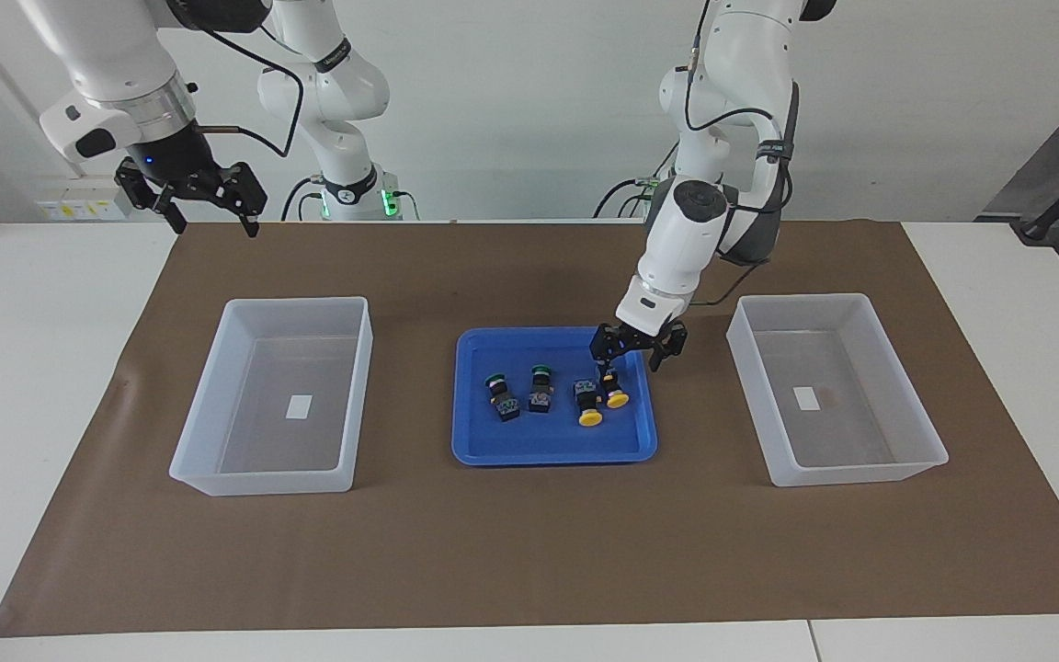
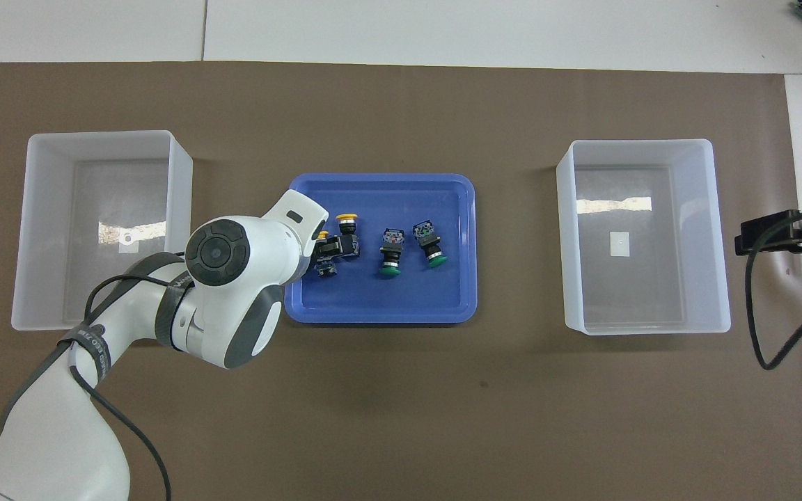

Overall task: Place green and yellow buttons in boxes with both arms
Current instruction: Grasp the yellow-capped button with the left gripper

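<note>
My left gripper [image 1: 632, 359] hangs with fingers spread over the blue tray [image 1: 493, 449], above the two yellow buttons [image 1: 590, 418] at the left arm's end of the row. The two green buttons [image 1: 495, 380] lie beside them, toward the right arm's end. An empty box [image 1: 929, 441] flanks the tray at each end. My right gripper [image 1: 208, 210] waits spread high beyond the right-hand box.
</note>
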